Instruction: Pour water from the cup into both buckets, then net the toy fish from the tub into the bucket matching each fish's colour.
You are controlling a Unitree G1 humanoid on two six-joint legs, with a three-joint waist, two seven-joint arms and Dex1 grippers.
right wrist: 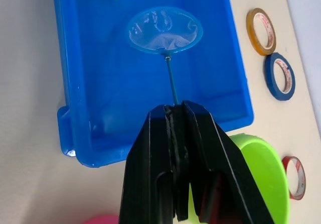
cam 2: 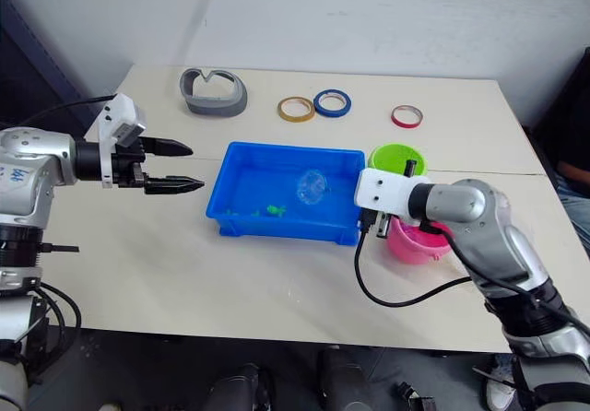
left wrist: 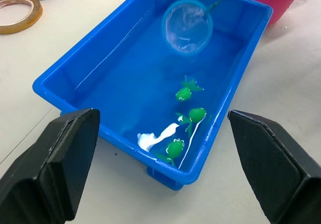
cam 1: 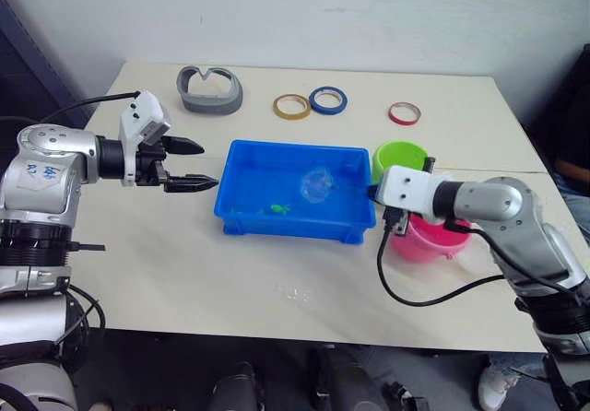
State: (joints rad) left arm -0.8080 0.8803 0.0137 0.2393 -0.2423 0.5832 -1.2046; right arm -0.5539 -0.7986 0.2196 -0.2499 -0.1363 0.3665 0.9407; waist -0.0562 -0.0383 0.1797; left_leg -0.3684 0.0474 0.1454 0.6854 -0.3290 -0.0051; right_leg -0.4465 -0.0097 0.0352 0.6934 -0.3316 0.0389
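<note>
I take the tub (cam 1: pixel 293 190) as my landmark, sitting mid-table (cam 1: pixel 230 282). Inside it, the net (right wrist: pixel 164 30) hangs over the middle, and three toy fish (left wrist: pixel 189 114) lie toward its near-left corner. Just right of the tub stand the two buckets (cam 1: pixel 398 158), one behind the other. Behind the tub lie three tape rings (cam 1: pixel 327 99) in a row, with a curved holder (cam 1: pixel 210 89) behind its left end.
</note>
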